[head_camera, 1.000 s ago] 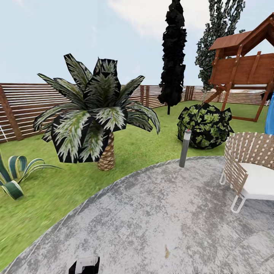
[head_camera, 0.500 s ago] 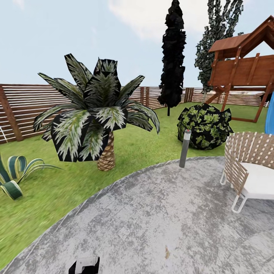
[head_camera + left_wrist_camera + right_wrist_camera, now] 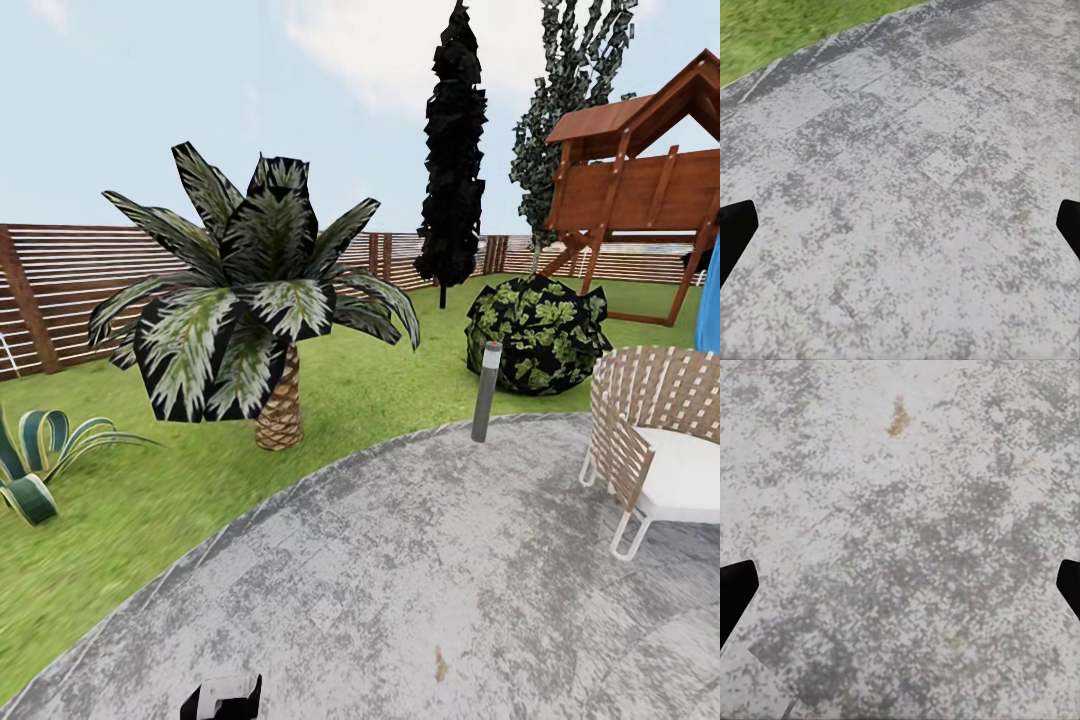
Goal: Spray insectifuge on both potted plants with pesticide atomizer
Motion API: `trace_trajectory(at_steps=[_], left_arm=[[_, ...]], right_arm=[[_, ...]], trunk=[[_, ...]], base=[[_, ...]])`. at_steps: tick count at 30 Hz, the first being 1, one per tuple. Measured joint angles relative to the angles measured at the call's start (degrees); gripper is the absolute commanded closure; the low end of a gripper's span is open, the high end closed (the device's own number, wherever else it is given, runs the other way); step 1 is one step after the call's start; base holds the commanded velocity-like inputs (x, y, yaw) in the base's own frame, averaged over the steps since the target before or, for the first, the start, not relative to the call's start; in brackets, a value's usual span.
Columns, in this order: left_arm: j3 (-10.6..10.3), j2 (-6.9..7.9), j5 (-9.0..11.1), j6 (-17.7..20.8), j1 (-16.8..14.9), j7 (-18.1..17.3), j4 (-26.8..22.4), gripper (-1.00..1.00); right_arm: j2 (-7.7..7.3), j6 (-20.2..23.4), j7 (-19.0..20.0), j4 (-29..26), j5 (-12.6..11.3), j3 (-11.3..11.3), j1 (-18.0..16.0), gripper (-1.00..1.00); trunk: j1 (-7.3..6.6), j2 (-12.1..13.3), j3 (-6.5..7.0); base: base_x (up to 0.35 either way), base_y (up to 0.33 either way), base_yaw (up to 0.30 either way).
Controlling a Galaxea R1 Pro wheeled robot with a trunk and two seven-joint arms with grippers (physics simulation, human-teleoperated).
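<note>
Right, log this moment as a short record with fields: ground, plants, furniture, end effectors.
ground: grey patio, lawn beyond
boundary: slatted fence
plants: palm on the lawn, striped spiky plant at the left edge, round bush, dark cypress
furniture: woven chair on the patio, post light at its rim, wooden playhouse behind
left end effector: open, over bare patio
right end effector: open, over patio near a brown stain
</note>
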Motion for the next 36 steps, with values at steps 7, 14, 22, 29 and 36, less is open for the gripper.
trace_trajectory(at_steps=[7,14,22,29,36], left_arm=[[0.0,0.02,0.1,0.0,0.0,0.0,0.0,-1.0],[0.0,-0.02,0.1,0.0,0.1,0.0,0.0,-1.0],[0.0,-0.02,0.0,0.0,0.0,0.0,0.0,-1.0],[0.0,-0.02,0.0,0.0,0.0,0.0,0.0,-1.0],[0.0,0.0,0.1,0.1,0.0,0.0,0.0,-1.0]], right_arm=[[-0.03,0.0,0.0,0.0,0.1,0.0,0.0,-1.0],[-0.1,0.0,0.0,0.0,0.0,0.0,0.0,-1.0],[-0.11,0.0,0.0,0.0,0.0,-0.1,0.0,-1.0],[-0.11,0.0,0.0,0.0,-0.1,-0.2,0.0,-1.0],[0.02,0.0,-0.2,0.0,-0.1,-0.2,0.0,-1.0]], trunk=[[1.54,-2.8,-1.24],[3.08,-5.6,-2.5],[4.83,-8.8,-3.93],[6.37,-11.6,-5.19],[7.91,-14.4,-6.45]], base=[[0.0,0.0,0.0],[0.0,0.0,0.0],[0.0,0.0,0.0],[0.0,0.0,0.0],[0.0,0.0,-0.004]])
